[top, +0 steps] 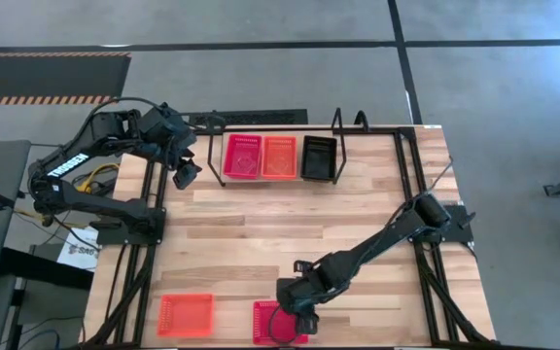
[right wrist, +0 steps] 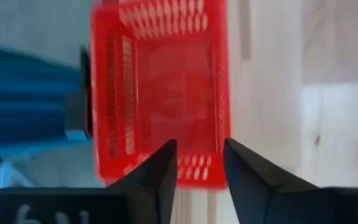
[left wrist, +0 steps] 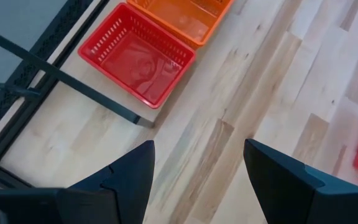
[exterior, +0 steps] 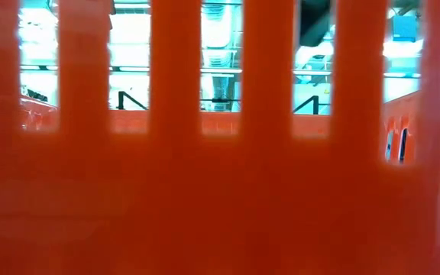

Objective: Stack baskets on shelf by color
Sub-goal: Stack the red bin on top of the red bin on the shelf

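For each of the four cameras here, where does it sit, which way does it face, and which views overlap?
High: overhead, straight down; table, both arms, shelf.
Low: table height; an orange basket wall blocks nearly everything, only a bit of arm visible.
Left wrist: past open left gripper at the shelf's red basket.
Right wrist: right gripper, fingers apart, over a red basket at the table edge.
Shared: high and left wrist show the shelf's red basket.

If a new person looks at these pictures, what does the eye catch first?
Probably the bright row on the shelf at the table's far edge: a red basket, an orange basket and a black basket side by side. Next, the right gripper over a red basket at the near edge, its jaws apart.
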You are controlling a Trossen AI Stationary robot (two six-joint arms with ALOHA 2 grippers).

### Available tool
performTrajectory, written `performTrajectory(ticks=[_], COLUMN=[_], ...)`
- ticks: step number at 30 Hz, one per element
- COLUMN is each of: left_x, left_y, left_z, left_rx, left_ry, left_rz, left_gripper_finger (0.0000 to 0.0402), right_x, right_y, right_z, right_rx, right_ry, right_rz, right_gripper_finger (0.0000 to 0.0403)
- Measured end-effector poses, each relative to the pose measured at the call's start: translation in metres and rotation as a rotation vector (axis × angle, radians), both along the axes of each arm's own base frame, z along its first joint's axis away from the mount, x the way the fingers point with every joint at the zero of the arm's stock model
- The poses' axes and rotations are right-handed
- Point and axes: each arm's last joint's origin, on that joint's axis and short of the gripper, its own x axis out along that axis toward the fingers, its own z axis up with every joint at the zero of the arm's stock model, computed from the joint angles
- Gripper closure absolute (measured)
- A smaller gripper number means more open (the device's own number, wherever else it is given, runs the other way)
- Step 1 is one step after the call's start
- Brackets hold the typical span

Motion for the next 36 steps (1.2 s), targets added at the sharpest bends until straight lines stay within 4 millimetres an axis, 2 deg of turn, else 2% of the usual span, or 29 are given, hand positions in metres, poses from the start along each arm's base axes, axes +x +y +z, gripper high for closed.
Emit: performTrajectory(ticks=[7,17,22,29,36], left_x=[0.002,0.003,0.003,0.003,0.003], left_y=[-0.005,-0.009,-0.010,-0.010,-0.008], left_z=[0.000,0.000,0.000,0.000,0.000], left_rx=[-0.001,-0.007,-0.007,-0.006,0.034], left_ry=[-0.001,-0.003,-0.003,-0.003,0.009], left_rz=[-0.027,-0.045,-0.047,-0.045,0.014], left_gripper_finger=[0.0168,0.0168,0.0168,0.0168,0.0168], right_x=[0.003,0.012,0.014,0.018,0.021], right_y=[0.005,0.006,0.003,-0.003,-0.006], right_z=[-0.016,-0.050,-0.051,-0.050,-0.050], right_rx=[-0.013,-0.028,-0.017,-0.001,-0.002], right_ry=[0.028,0.086,0.090,0.093,0.079], right_rz=[0.091,0.118,0.112,0.102,0.109], right_gripper_finger=[0.0214,0.0219,0.0238,0.0297,0.0317])
